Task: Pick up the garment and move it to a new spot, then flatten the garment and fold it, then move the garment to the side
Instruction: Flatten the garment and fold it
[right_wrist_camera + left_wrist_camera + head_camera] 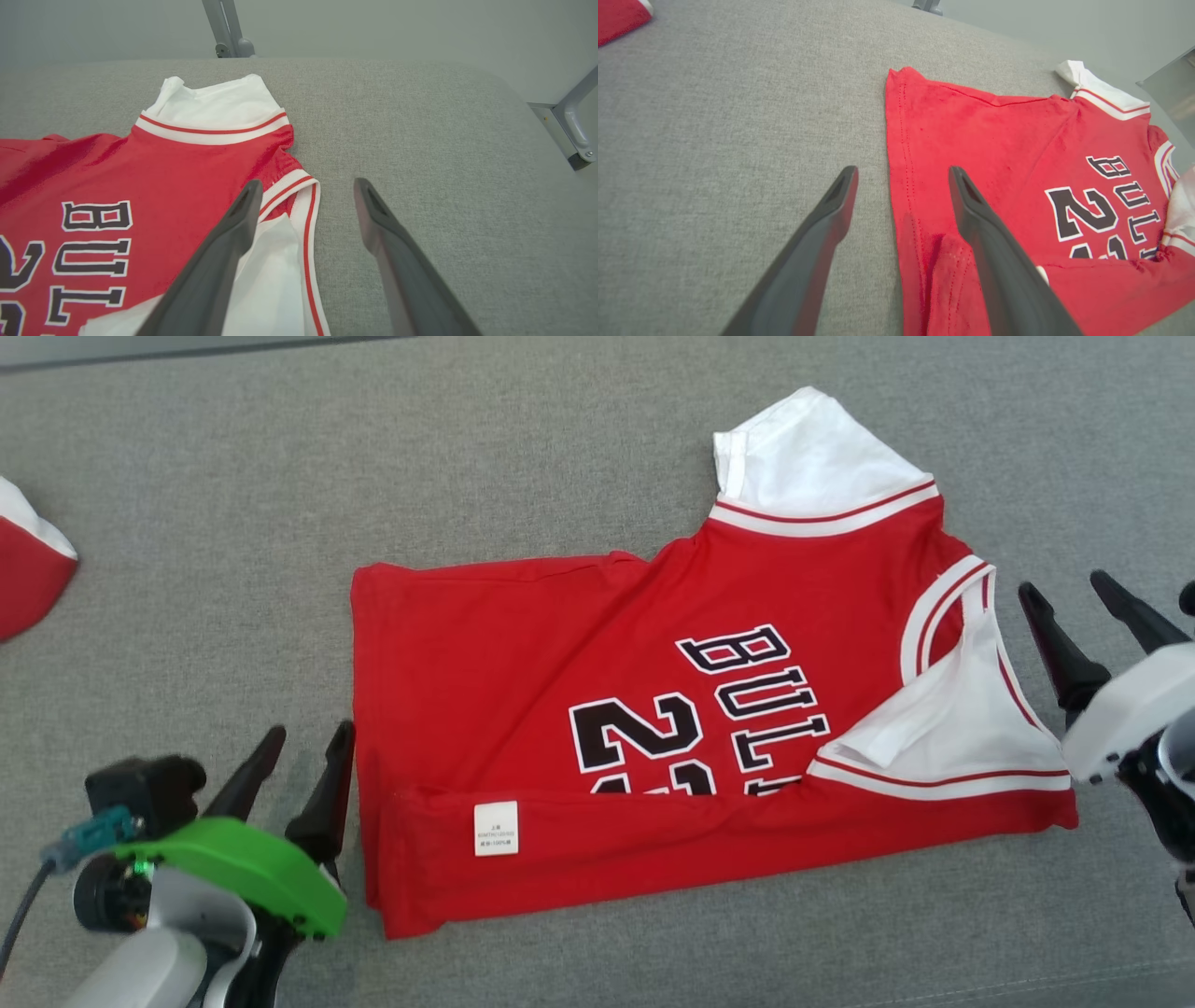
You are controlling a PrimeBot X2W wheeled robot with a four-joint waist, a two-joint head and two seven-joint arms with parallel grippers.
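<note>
Grey fabric surface (597,448) everywhere, and the garment (523,709), a red jersey with white trim and black lettering, lies folded near the middle of it. Its near long edge is turned over, so a small white label (496,828) faces up. The white sleeves stick out at the collar end, on the right. The left gripper (311,733) sits just beside the hem end, fingers spread wide and gripping nothing. On its wrist cam one finger (994,242) is over the red hem, the other over bare grey. The right gripper (1064,583) is just off the collar end, also spread wide and empty. Another red and white cloth (28,569) peeks in at the left edge, well apart.
</note>
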